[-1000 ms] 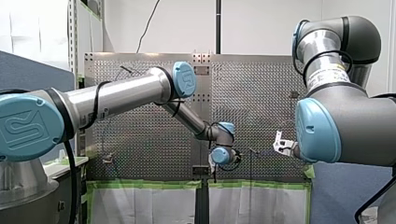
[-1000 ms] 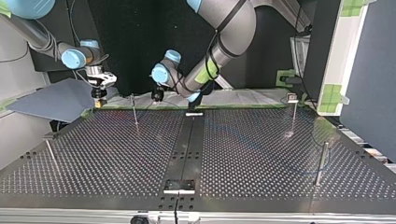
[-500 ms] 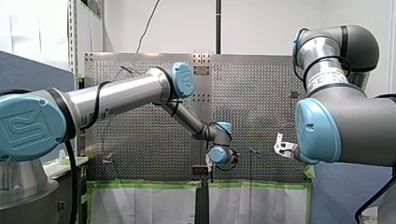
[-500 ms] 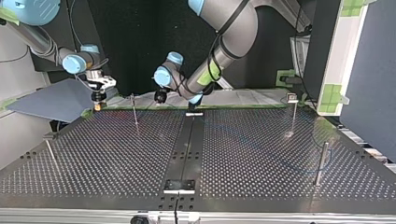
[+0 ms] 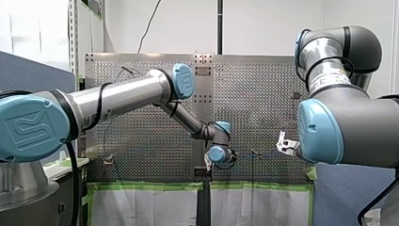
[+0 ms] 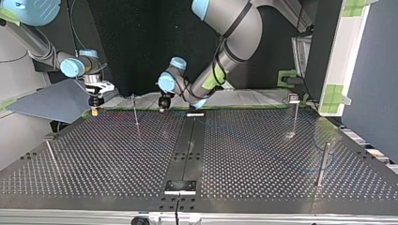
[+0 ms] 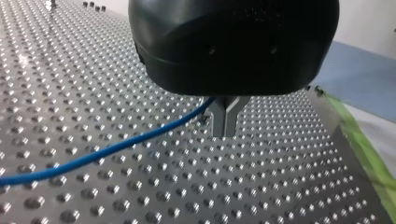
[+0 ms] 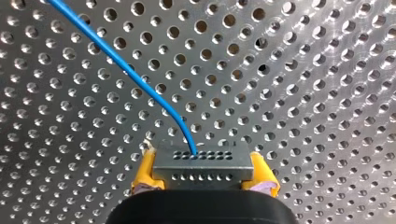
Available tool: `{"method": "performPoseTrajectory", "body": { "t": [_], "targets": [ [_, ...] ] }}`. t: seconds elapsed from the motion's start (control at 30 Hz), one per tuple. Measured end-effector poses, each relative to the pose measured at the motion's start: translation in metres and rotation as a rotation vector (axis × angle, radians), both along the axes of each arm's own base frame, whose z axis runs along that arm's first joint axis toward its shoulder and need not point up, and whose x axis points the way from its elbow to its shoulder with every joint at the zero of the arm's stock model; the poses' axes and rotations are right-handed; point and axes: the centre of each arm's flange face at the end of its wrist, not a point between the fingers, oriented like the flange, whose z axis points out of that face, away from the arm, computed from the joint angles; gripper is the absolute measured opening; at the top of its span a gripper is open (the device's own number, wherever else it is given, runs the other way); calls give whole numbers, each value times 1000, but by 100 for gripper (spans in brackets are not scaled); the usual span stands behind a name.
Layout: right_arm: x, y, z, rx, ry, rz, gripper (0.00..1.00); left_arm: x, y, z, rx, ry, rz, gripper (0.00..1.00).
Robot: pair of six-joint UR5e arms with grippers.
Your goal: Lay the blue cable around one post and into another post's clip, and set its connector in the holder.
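The right end effector (image 8: 203,168) is clamped on the connector (image 8: 219,163). Its yellow pads (image 8: 142,175) press on the two short ends of the grey, hole-studded block. The blue cable (image 8: 126,70) leaves the connector's face. It curves up ahead of the end effector, then runs off in a straight slant over the perforated table (image 8: 303,93). The connector hangs above the table's surface and does not touch it.

The left end effector (image 7: 225,133) has its two metal fingers (image 7: 219,119) pressed together, with no gap between the tips. The blue cable passes in at the root of the fingers, so they are closed on it. From there it sweeps away to one side of the end effector, sagging low over the table. The fingertips point down at the holes, close above them. Contact cannot be told.

In the top view both end effectors hang low and near each other, and a thin post (image 6: 134,108) shows between them. The right end effector's yellow tip (image 6: 95,111) sits closer to the table than the left end effector's black one does.
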Motion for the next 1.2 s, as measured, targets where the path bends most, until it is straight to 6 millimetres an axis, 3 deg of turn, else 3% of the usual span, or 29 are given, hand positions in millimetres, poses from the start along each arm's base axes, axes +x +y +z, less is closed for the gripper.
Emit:
{"method": "performPoseTrajectory", "body": {
  "t": [0.53,0.97,1.0,1.03,1.1,1.13,1.2],
  "targets": [
    [-10,-10,6,-26,-1,-30,0,12,11,1,6,14,5,0],
    [-4,-8,5,-17,3,-17,0,4,11,-5,41,35,-24,0],
    [-3,-7,5,-17,3,-16,0,2,11,-6,49,34,-28,7],
    [-2,-7,5,-16,4,-14,0,0,10,-7,60,32,-32,7],
    [0,-6,5,-15,4,-11,0,-3,10,-8,78,27,-38,35],
    [1,-6,5,-15,4,-9,0,-5,9,-9,89,24,-42,35],
    [4,-6,5,-15,4,-5,0,-8,7,-7,104,16,-48,58]
  ]
}}
